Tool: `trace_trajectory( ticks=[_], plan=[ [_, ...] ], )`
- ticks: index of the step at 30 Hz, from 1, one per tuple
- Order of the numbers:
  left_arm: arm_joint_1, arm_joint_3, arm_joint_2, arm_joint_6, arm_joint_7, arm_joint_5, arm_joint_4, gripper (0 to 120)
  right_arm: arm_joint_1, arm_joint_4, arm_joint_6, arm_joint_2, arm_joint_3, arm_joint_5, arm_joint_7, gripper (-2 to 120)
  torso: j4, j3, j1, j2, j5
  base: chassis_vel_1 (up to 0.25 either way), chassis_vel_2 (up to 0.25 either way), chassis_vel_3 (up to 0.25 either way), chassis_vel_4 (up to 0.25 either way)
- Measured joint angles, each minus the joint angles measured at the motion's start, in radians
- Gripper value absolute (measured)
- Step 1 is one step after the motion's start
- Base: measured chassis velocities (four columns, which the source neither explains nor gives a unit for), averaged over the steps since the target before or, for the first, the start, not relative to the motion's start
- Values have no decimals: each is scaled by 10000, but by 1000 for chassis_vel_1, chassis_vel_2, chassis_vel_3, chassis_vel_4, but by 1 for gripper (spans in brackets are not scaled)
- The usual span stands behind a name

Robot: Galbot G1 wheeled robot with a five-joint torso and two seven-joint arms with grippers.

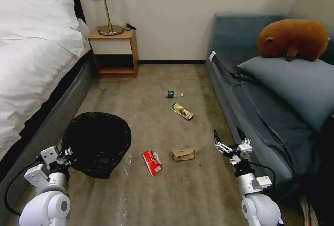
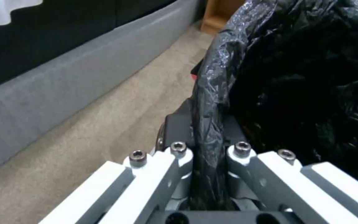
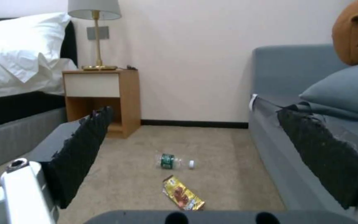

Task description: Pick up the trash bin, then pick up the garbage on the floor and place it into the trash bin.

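The left gripper is holding the bin by its near rim, low at the left of the head view. In the left wrist view the fingers are pinching the black bag and the rim edge between them, jaws closed tight on it with no gap showing. The bin is tilting, mouth toward the camera, so its white body is hidden. It is sitting over the floor near the bed; whether it is touching the carpet cannot be told.

The right gripper is hovering above the floor along the sofa edge, jaws spread wide and holding nothing. In the right wrist view its two black pads are standing well apart, pointing toward the far wall.

The garbage is lying on the floor between bed and sofa:
- red packet, just beside the bin, toward the sofa
- brown paper bag, near the packet, between it and the right gripper
- gold wrapper, farther out, mid-floor
- bottle, just beyond the wrapper, lying on its side with its cap pointing toward the sofa

All four are lying apart from each other and outside the bin.

A nightstand with a lamp is standing against the far wall beside the bed. A brown plush is resting on a grey pillow on the sofa.
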Motion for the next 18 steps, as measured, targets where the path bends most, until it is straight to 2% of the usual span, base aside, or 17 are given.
trace_trajectory(
  ticks=[18],
  plan=[
    [-60,-4,33,-3,11,-30,5,4,-80,26,2,-20,139,48,-78,100,0,0,0,-1,0,-45,47,52,-46]
  ],
)
